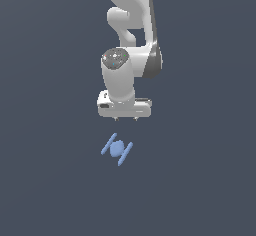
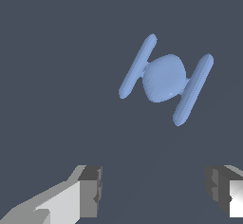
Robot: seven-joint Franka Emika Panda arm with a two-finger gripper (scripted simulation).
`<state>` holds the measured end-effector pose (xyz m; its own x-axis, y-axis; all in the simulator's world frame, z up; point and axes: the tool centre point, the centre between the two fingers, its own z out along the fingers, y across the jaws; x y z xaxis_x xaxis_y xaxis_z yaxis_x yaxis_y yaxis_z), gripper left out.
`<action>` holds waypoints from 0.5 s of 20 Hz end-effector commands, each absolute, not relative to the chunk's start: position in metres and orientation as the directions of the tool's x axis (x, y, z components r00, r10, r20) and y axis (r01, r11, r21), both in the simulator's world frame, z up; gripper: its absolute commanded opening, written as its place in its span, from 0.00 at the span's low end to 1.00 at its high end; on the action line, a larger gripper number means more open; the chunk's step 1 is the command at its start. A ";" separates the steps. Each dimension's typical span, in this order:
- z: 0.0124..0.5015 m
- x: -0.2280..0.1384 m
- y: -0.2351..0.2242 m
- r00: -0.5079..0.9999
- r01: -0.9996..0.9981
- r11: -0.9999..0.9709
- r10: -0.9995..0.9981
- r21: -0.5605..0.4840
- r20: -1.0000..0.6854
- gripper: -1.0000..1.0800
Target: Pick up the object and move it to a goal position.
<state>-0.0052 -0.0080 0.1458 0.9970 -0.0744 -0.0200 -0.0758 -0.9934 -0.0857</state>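
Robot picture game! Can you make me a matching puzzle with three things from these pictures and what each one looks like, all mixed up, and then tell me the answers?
Things:
1. the ball in the middle of the object
2. the two bars on the object's sides
3. the gripper

What they look like:
A. white and grey, wide open, holding nothing
B. round and light blue
C. long, thin and light blue, side by side

Right pairs: 1-B, 2-C, 3-A

In the exterior view, the object lies apart from the gripper, not touched by it.
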 end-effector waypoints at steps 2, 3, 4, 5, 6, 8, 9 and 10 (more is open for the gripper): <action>0.135 0.000 -0.013 0.992 -0.124 -0.982 -0.124 -0.139 -0.011 0.81; 0.132 0.002 -0.015 0.990 -0.140 -0.978 -0.141 -0.157 -0.008 0.81; 0.128 0.004 -0.017 0.987 -0.158 -0.972 -0.159 -0.175 -0.005 0.81; 0.125 0.006 -0.019 0.984 -0.176 -0.965 -0.179 -0.194 -0.002 0.81; 0.121 0.008 -0.022 0.980 -0.195 -0.957 -0.200 -0.213 0.001 0.81; 0.114 0.012 -0.027 0.970 -0.232 -0.940 -0.242 -0.250 0.006 0.81; 0.110 0.014 -0.030 0.965 -0.251 -0.930 -0.263 -0.268 0.008 0.81; 0.106 0.015 -0.033 0.959 -0.270 -0.919 -0.285 -0.286 0.010 0.81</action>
